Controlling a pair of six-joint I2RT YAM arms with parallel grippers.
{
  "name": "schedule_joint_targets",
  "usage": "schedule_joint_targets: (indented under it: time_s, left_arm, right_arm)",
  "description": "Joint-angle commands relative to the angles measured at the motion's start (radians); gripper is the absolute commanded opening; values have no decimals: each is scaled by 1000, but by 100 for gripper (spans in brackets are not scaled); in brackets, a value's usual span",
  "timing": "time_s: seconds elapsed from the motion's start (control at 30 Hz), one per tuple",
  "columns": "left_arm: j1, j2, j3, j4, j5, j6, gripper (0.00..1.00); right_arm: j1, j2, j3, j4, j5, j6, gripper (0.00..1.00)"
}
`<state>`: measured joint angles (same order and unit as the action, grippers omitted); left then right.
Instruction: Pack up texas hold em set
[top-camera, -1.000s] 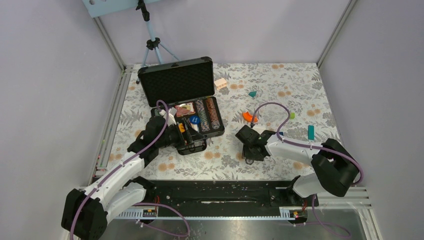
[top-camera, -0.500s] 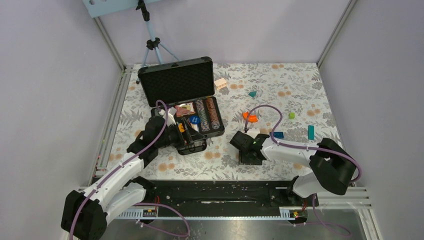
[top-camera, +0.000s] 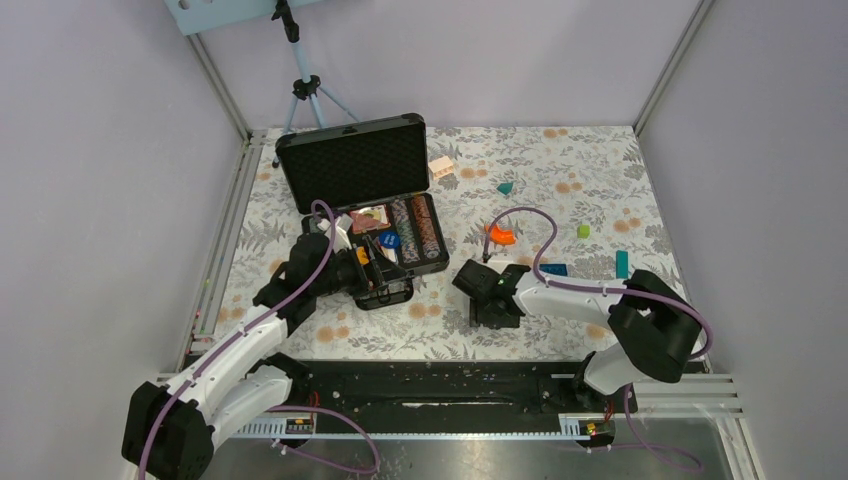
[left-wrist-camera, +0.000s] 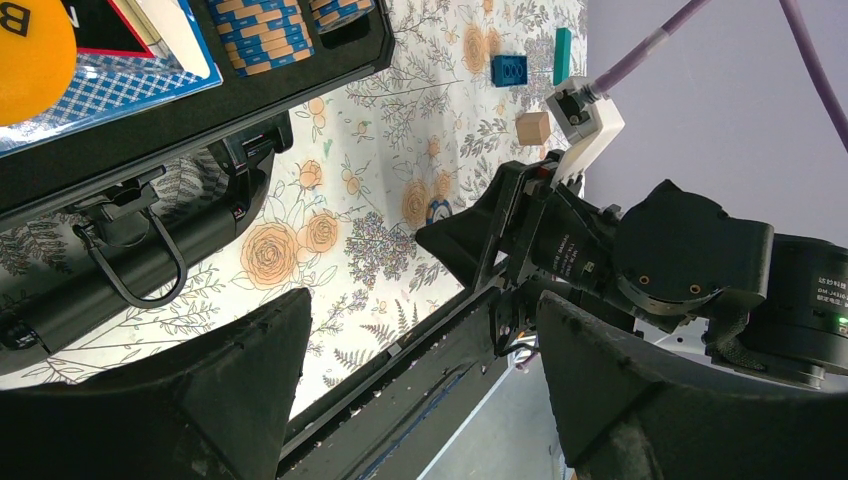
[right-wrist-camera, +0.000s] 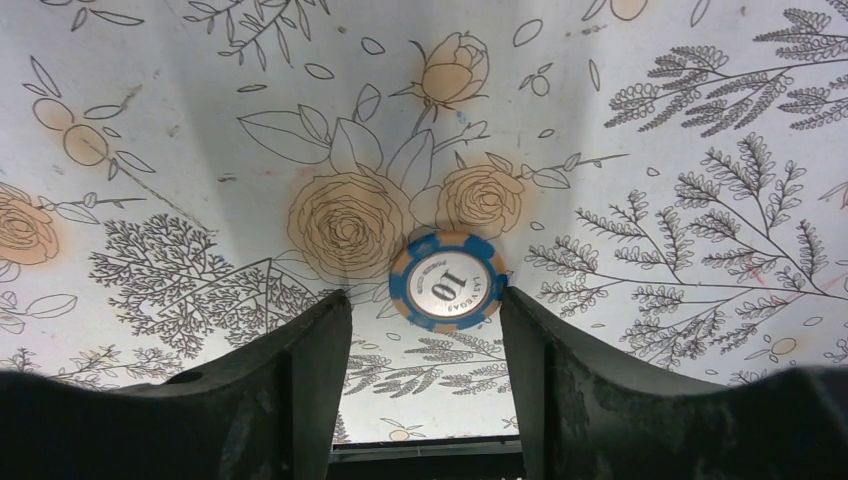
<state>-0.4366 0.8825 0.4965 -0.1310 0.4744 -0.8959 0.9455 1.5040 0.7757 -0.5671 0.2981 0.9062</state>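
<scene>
The black briefcase stands open at the back left, foam lid up. Its tray holds rows of striped chips, card decks and a blue disc. My left gripper hangs open and empty at the case's near edge; in its wrist view I see the case handle, chip rows, a blue card deck and an orange disc. My right gripper is open, low over the cloth. A blue "10" chip lies flat between its fingertips, its edge against the right-hand finger.
An orange curved block, teal blocks, a blue block, a small green piece and a tan block lie on the floral cloth right of the case. A tripod stands behind it.
My right gripper has moved left, toward the case's near right corner. The left arm and the case have not moved.
</scene>
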Motion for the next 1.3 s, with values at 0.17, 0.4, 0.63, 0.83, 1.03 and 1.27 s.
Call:
schedule_joint_targets:
  time_s: [0.17,0.4,0.63,0.83,1.03,1.27]
  left_arm:
    - [-3,-8,-2,24,10,-1,82]
    - [-3,-5,-6,39,14,-12,82]
    - [-4,-9,-7,35,11,-12,82]
    - [-3,-8,-9,37,7,-13,82]
    - [-4,8,-10,64,9,-33,82]
    - [-8,38,-2,84,17,-33,82]
  right_arm:
    - [-42,54,-75,-1,36,7,60]
    - [-44,61,-89,14,12,0,55]
    - [-44,40,-100,17,4,-1,46]
    - [-44,-29,-94,29,-6,-29,42]
    - [-43,-66,-54,76,-27,-111,42]
    - [-44,-56,-4,87,-53,-175,42]
